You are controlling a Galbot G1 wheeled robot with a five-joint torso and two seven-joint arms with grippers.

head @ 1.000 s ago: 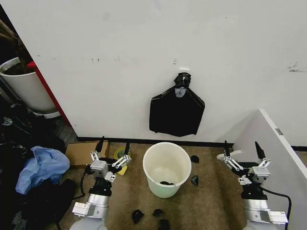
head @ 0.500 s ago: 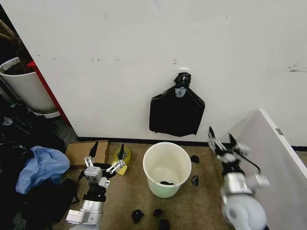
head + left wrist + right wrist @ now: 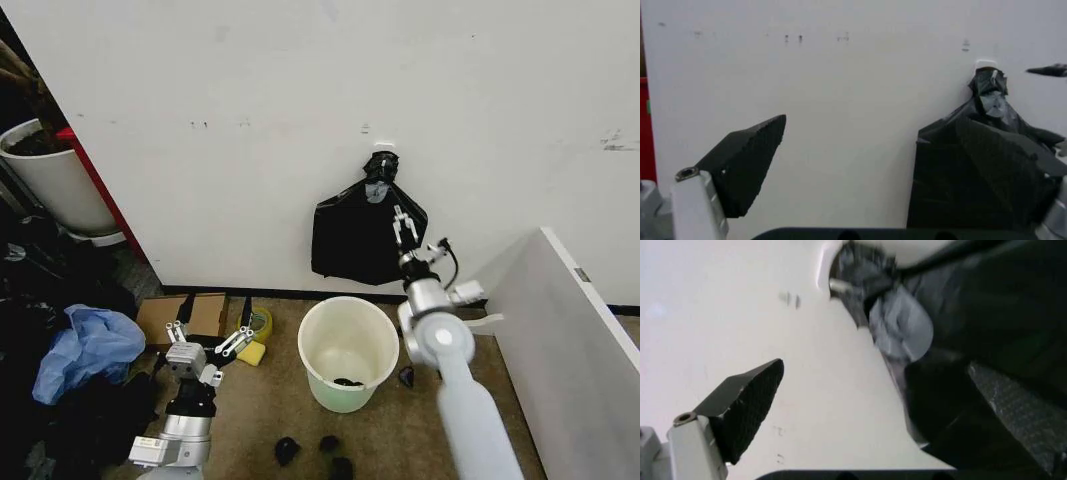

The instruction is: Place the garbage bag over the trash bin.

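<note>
We see the bag (image 3: 365,240) hanging flat against the white wall (image 3: 300,120) from a small hook, its top bunched and knotted, directly above and behind the bin (image 3: 347,352). The bin stands upright on the brown floor (image 3: 260,420) just in front of the wall, open at the top, with a small dark scrap lying inside.

Our right hand (image 3: 404,228) is raised in front of the bag's upper right part, pointing up at the wall, its fingers apart. In the right wrist view one finger (image 3: 747,402) lies over bare wall and the other over the black plastic, with the bag's knot (image 3: 863,275) between and beyond them; we cannot tell whether either finger touches the plastic.

Our left hand (image 3: 210,337) sits low to the left of the bin, fingers spread, gripping nothing, near a flat cardboard piece (image 3: 180,318) and a yellow tape roll (image 3: 258,325). A pale blue bag (image 3: 88,350) lies farther left, and a few dark scraps (image 3: 310,450) lie on the floor before the bin.
</note>
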